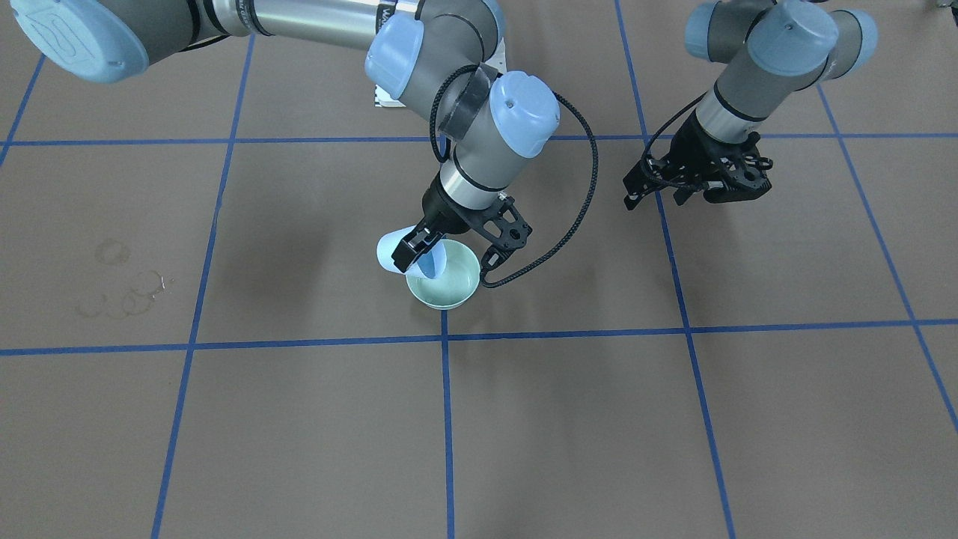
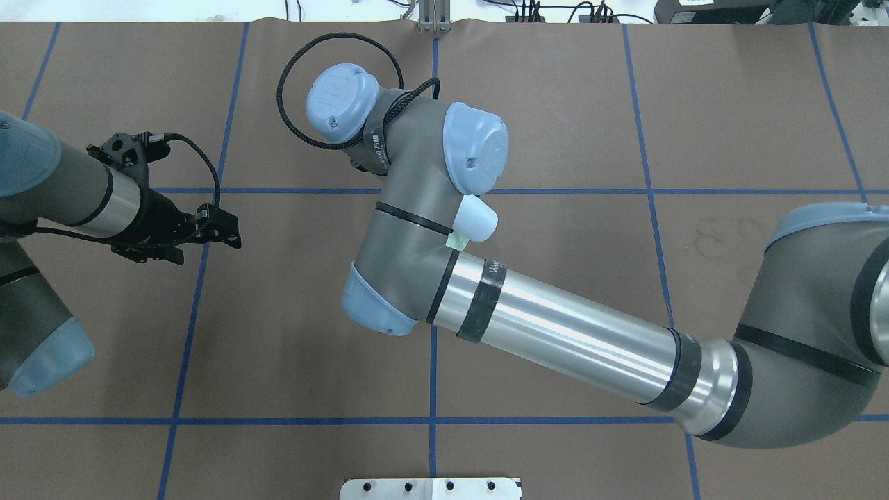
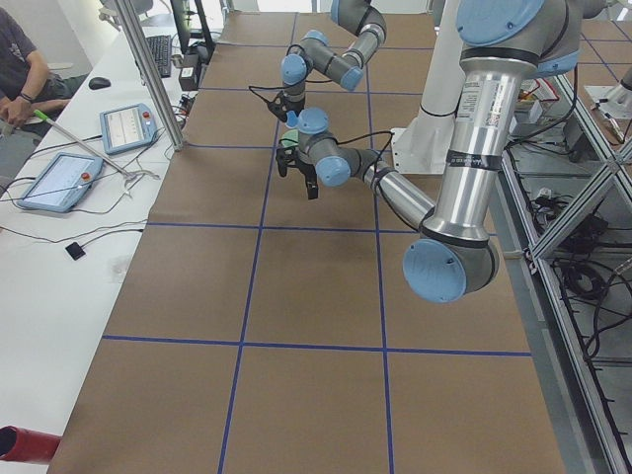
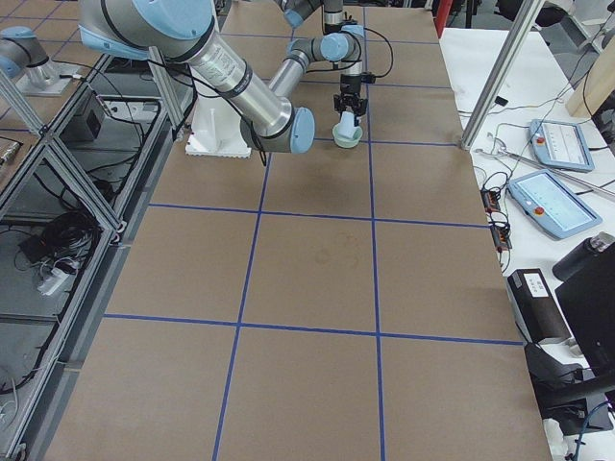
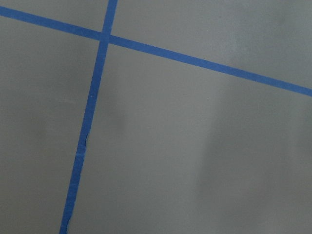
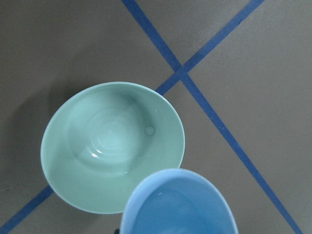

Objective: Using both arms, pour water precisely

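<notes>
My right gripper (image 1: 428, 251) is shut on a light blue cup (image 1: 389, 253) and holds it tipped, mouth over a pale green bowl (image 1: 468, 290) on the brown table. In the right wrist view the cup's rim (image 6: 178, 204) overlaps the near edge of the bowl (image 6: 68, 180). A little clear water (image 6: 105, 141) lies in the bowl's bottom, seen as ripples and white glints. In the overhead view the right arm hides most of the cup (image 2: 479, 217) and the bowl. My left gripper (image 1: 658, 196) is open and empty, hovering well to the side, apart from both (image 2: 219, 232).
Blue tape lines (image 1: 445, 337) divide the table into squares; one crossing lies just beside the bowl. Dried ring stains (image 1: 123, 292) mark the paper far from the bowl. The white arm pedestal (image 2: 430, 488) sits at the table's near edge. Operator desks with tablets (image 4: 557, 202) run along the far side.
</notes>
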`<state>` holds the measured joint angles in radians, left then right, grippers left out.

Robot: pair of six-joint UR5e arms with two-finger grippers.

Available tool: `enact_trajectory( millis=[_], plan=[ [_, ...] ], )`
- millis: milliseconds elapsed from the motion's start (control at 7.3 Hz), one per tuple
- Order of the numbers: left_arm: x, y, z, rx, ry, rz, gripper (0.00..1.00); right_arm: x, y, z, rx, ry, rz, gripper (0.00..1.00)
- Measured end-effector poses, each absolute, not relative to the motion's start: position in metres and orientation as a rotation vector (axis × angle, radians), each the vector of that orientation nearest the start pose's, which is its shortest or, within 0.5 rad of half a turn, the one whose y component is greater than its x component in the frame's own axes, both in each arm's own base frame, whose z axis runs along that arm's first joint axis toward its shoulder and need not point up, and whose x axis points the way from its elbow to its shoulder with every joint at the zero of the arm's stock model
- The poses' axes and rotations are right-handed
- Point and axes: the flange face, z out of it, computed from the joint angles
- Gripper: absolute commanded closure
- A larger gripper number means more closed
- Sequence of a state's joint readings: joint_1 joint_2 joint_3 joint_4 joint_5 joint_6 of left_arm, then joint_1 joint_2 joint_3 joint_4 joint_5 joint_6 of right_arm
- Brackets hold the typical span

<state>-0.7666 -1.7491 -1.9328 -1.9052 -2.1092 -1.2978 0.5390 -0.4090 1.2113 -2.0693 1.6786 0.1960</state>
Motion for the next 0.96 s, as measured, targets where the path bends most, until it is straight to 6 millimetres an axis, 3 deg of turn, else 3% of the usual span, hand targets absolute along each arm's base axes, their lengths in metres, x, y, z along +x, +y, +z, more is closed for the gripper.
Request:
enact_trajectory(
  millis=[411,959],
  plan=[
    [0.332,-0.434,0.358,-0.014,0.989,-0.218,0.0,-0.638,-0.494,0.101,0.254,-0.051,-1.087,1.0],
    [0.331,-0.433,0.362,-0.018,0.983,-0.221,0.0,-0.673,-0.466,0.115,0.318,0.201,-1.254,1.0]
  ],
)
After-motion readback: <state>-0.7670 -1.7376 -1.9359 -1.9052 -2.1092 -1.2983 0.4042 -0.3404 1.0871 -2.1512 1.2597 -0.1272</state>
